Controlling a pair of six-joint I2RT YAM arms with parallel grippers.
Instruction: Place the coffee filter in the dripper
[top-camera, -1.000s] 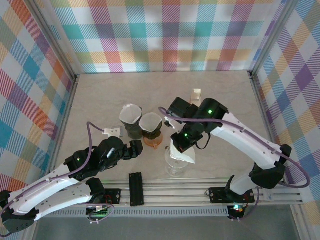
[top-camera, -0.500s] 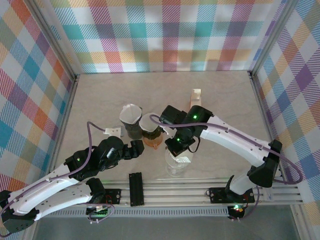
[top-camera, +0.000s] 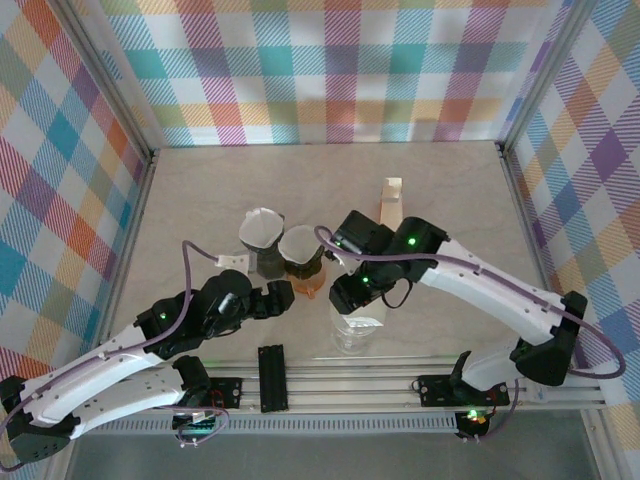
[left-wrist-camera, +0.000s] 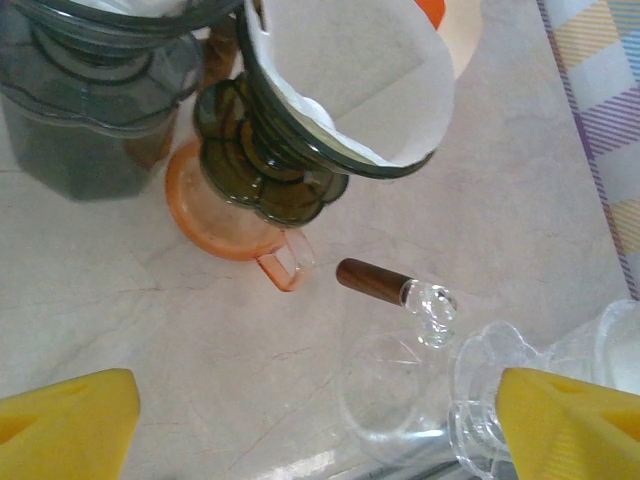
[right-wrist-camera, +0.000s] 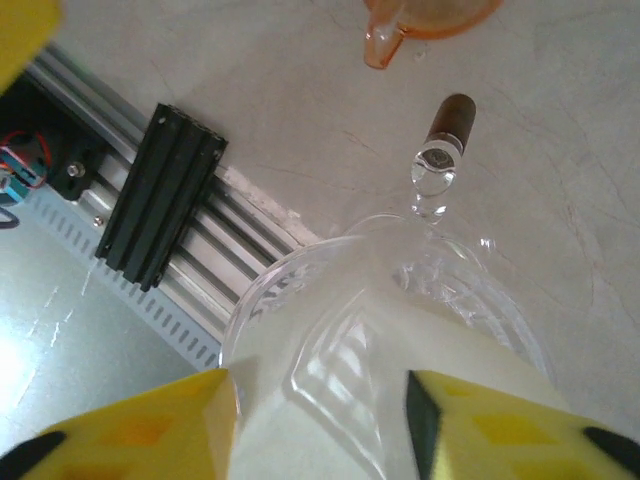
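Right gripper (right-wrist-camera: 318, 390) stands directly over the clear glass dripper (right-wrist-camera: 238, 312), jaws parted. The white coffee filter (right-wrist-camera: 460, 345) lies inside the dripper between them, not pinched. Left gripper (left-wrist-camera: 320, 425) hovers well above the table (left-wrist-camera: 150, 330) near the dripper, jaws spread wide, empty.

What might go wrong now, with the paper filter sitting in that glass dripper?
The filter lies between the right fingers, so it may cling and lift out as they rise. The glass dripper stands close to the metal rail; a bump might tip it.
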